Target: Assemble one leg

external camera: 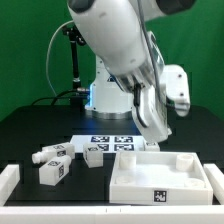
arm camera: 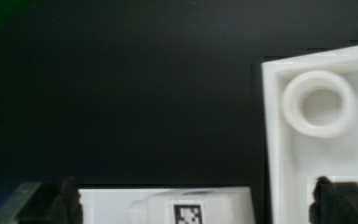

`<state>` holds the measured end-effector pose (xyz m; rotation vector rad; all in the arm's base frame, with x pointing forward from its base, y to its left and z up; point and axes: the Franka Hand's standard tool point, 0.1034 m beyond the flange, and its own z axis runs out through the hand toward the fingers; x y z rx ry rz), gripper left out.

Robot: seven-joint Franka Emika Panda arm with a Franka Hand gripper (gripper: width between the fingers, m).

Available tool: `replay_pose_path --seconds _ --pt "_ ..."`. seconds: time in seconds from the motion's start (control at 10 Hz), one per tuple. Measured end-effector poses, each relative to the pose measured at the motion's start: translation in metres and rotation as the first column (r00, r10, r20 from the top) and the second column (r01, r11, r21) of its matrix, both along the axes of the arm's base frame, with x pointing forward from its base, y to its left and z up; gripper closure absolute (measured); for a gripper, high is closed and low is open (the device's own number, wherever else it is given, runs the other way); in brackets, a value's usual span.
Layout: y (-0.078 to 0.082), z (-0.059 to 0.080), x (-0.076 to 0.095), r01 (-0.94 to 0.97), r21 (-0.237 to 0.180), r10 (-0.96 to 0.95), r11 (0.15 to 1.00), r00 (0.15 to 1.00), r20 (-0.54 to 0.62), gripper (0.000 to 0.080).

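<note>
A white leg (arm camera: 137, 206) with a black-and-white tag lies on the white marker board between my fingertips in the wrist view, with a gap on each side. My gripper (arm camera: 197, 204) is open, still well above it. The large white tray (arm camera: 318, 150), with a round hole in its corner, lies beside the leg. In the exterior view my gripper (external camera: 157, 138) is behind the tray's far edge (external camera: 150, 153), and this leg shows there as a small white block. Three more legs (external camera: 55, 171) lie at the exterior view's left.
The marker board (external camera: 110, 139) lies flat behind the loose legs. White rails stand at the exterior view's left (external camera: 8, 180) and right (external camera: 214, 172) edges. The arm's base (external camera: 100, 95) stands at the back.
</note>
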<state>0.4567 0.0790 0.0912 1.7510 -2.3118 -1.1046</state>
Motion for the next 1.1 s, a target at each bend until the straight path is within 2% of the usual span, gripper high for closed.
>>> replay_pose_path --seconds 0.1,0.2,0.7,0.8,0.9,1.1 --pt "0.004 -0.013 -0.002 -0.011 -0.004 0.011 1.000 1.000 -0.022 0.0150" --pt "0.003 -0.016 0.000 -0.012 -0.006 0.012 1.000 1.000 -0.022 0.0150" --pt "0.002 -0.016 0.000 -0.010 -0.007 0.010 1.000 1.000 -0.020 0.0150" --pt "-0.005 -0.009 0.007 -0.019 0.003 0.019 1.000 0.999 0.034 0.0150" --pt "-0.011 -0.001 0.012 -0.001 -0.013 0.002 1.000 0.997 0.082 0.0150" --pt "-0.020 0.002 0.015 0.091 -0.072 -0.072 0.993 0.971 0.227 0.0150"
